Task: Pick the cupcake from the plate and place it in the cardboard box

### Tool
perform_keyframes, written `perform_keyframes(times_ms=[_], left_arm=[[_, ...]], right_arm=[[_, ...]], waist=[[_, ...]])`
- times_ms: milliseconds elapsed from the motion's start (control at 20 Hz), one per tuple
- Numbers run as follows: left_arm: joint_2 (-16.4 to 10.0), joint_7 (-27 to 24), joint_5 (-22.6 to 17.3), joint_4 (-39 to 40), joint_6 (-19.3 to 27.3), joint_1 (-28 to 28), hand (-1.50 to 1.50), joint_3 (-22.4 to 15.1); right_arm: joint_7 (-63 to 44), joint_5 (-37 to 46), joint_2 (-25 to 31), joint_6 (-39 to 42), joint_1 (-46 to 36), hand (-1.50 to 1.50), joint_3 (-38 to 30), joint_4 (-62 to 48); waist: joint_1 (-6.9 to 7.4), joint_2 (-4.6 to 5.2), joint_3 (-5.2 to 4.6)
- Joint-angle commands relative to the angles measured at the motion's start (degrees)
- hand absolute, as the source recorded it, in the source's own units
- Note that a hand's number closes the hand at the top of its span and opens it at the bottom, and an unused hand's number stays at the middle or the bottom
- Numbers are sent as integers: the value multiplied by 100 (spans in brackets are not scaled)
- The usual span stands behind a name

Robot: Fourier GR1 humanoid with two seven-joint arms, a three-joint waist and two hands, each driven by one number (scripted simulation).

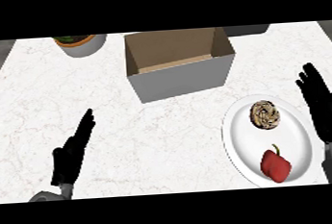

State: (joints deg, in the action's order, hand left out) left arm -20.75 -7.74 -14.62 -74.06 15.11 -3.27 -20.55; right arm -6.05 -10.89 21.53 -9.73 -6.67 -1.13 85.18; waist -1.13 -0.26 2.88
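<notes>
The cupcake [266,115], brown with pale swirls, sits on the upper part of a white plate [241,128] at the right. An open cardboard box [181,77] stands at the back centre with nothing visible inside. My right hand [325,106] is open, fingers straight and pointing away, just right of the plate's rim and apart from the cupcake. At the lower left my left hand [71,151] rests open on its edge, fingers up, far from the plate and box.
A red bell pepper [275,166] lies on the plate's near part. A grey pot with a green plant [81,43] stands at the back left. A dark object [246,30] sits behind the box. The white marble counter [163,143] spreads between my hands.
</notes>
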Motion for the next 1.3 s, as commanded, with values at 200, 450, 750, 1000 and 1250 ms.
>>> perform_keyframes(times_ms=[200, 450, 750, 1000, 1250], left_arm=[[-361, 380, 439, -755, -399, -1008, 0, -254], [-269, 390, 263, -792, -520, -925, 0, -287], [-250, 405, 268, -763, -639, -978, 0, -269], [-238, 854, 388, -1186, -578, -1029, 0, -250], [-284, 697, 327, -1132, -828, -955, 0, -107]], right_arm=[[662, 125, 162, 1235, 408, -150, 791, 292], [1543, 2477, 1490, 439, 492, -150, 918, 471], [2627, 3918, 2072, -430, 1172, -150, 1063, 1010], [1629, 4005, 2794, 10, 2034, -150, 535, 2616], [502, 3289, 3419, 1534, 2324, -150, 227, 3824]], waist=[[28, 6, -275], [-89, -20, -306], [-97, -11, -292], [-67, -24, -299], [-35, -2, -305]])
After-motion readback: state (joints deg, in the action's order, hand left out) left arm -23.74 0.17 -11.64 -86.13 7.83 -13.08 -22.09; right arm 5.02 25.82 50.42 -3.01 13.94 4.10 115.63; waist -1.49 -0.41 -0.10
